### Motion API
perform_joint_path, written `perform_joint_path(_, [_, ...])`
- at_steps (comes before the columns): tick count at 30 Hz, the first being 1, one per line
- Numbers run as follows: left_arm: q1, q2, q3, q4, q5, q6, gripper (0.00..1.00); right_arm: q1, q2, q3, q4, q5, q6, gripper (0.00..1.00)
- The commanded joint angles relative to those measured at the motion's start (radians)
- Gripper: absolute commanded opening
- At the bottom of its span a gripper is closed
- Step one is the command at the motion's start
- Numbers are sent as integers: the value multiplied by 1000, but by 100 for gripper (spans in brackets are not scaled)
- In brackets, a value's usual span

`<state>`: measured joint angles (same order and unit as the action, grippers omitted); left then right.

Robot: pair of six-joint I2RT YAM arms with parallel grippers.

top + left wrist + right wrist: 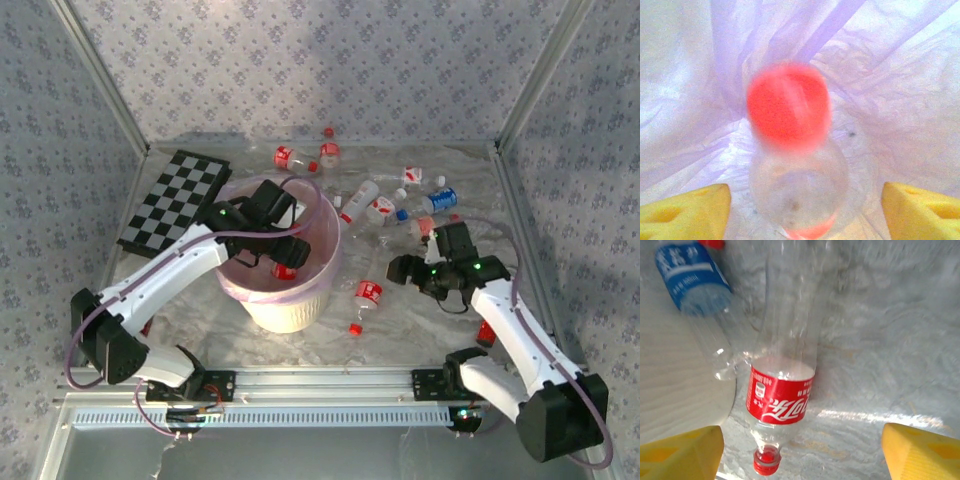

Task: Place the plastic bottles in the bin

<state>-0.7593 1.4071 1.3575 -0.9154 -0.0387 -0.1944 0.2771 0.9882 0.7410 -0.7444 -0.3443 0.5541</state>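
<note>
The bin, cream with a lilac liner, stands mid-table. My left gripper hangs over its mouth, open. Between its yellow fingers, touching neither, a blurred clear bottle with a red label lies loose inside the liner; from above this bottle shows in the bin. My right gripper is open, low over the table right of the bin. A red-labelled bottle lies between its spread fingers, red cap toward the camera, untouched; it is the bottle beside the bin. A blue-labelled bottle lies beyond.
Several more bottles are scattered across the back of the table, one with a blue label. A chequered board lies at the far left. The bin's wall is close to my right gripper's left finger.
</note>
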Motion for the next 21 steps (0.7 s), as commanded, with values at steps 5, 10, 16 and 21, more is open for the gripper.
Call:
perform_joint_path(5, [8, -78, 47, -16, -2, -2, 97, 83, 156, -16, 182, 52, 99, 75])
perform_joint_path(10, [8, -144, 52, 23, -9, -17, 100, 86, 278, -10, 302, 50, 111, 74])
perform_joint_path(16, [9, -195, 120, 44, -24, -10, 100, 106, 399, 11, 325, 86, 103, 83])
perform_joint_path(21, [15, -221, 143, 103, 4, -13, 100, 106, 482, 7, 392, 84, 103, 79])
